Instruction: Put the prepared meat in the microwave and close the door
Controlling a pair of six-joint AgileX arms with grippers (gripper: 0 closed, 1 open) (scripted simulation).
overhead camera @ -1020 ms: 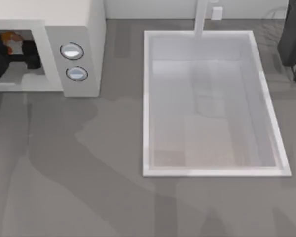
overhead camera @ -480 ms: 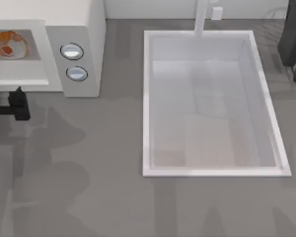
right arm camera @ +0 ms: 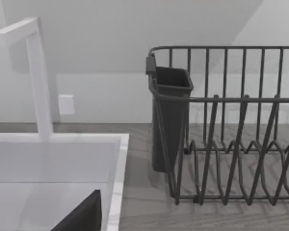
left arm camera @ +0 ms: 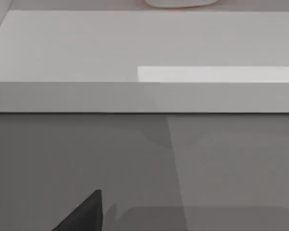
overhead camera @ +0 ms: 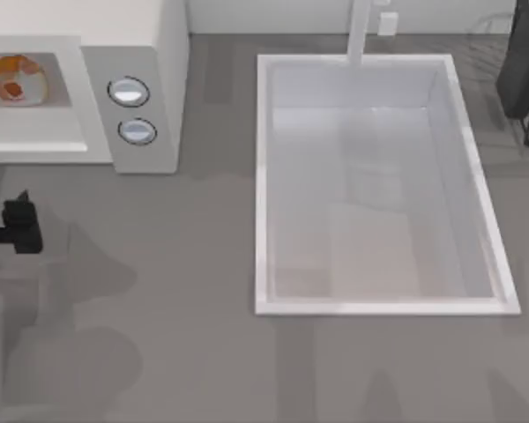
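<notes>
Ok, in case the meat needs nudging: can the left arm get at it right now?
Probably yes: the left claw hovers just in front of the microwave, whose cavity stands open, with nothing between it and the prepared meat.

1. The left gripper [overhead camera: 19, 225] sits at the top view's left edge, low over the table, pointing toward the microwave.
2. Its dark fingers seem close together, though this is hard to judge.
3. The left arm runs off past the left edge.
</notes>
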